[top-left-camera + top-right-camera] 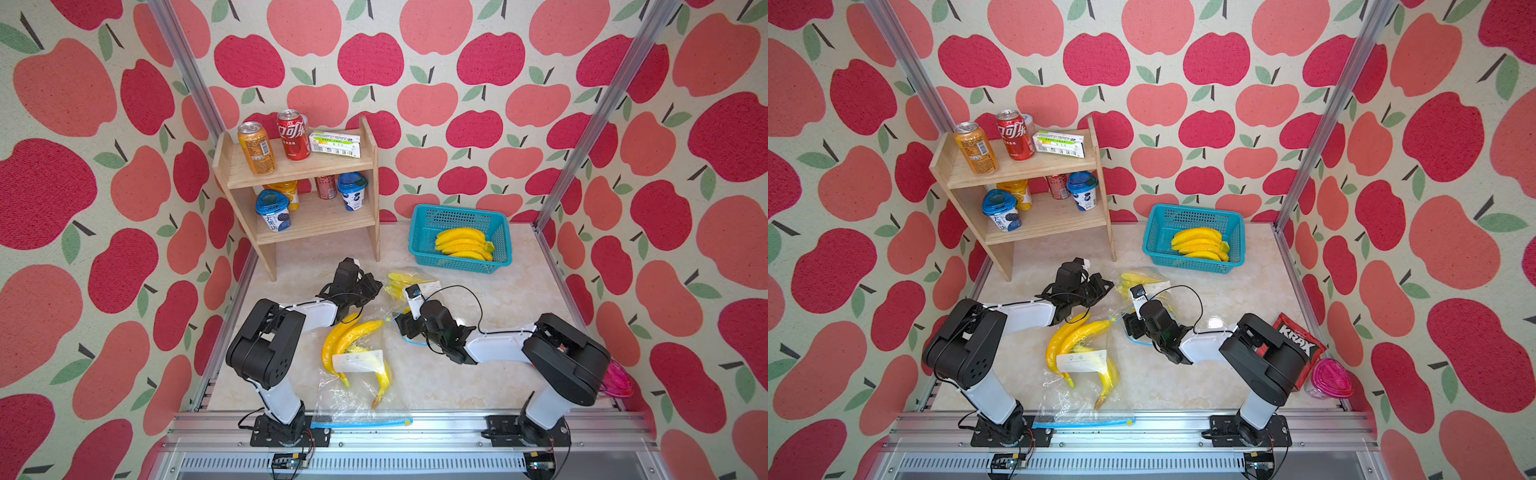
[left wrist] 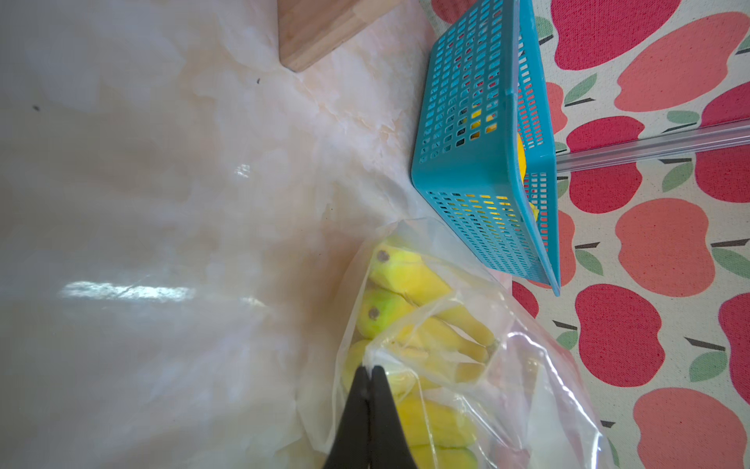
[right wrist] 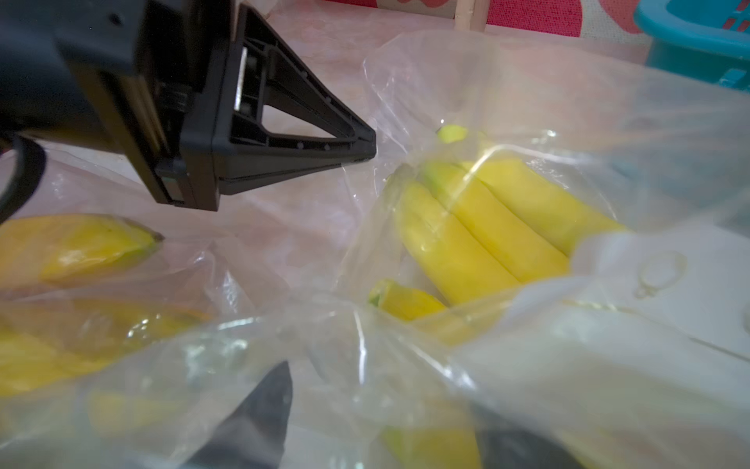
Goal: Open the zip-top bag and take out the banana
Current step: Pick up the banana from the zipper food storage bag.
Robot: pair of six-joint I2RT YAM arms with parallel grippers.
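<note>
A clear zip-top bag (image 1: 428, 286) (image 1: 1158, 286) lies mid-table with a bunch of yellow bananas (image 1: 398, 279) (image 2: 410, 276) (image 3: 487, 227) inside. My left gripper (image 1: 376, 286) (image 1: 1108, 286) (image 2: 369, 370) is shut on a pinch of the bag's film at the side toward the shelf. My right gripper (image 1: 401, 324) (image 1: 1129, 326) (image 3: 389, 414) is at the bag's blue zip strip (image 1: 411, 341), jaws open. Its dark fingers (image 3: 276, 402) show blurred through the plastic, and the bananas lie beyond their tips.
A second clear bag (image 1: 357, 399) with loose bananas (image 1: 353, 336) lies by the front rail. A teal basket (image 1: 419, 237) of bananas stands at the back right, a wooden shelf (image 1: 303, 170) with cans and cups at the back left. A red snack packet (image 1: 1300, 336) and pink cup (image 1: 1329, 378) sit far right.
</note>
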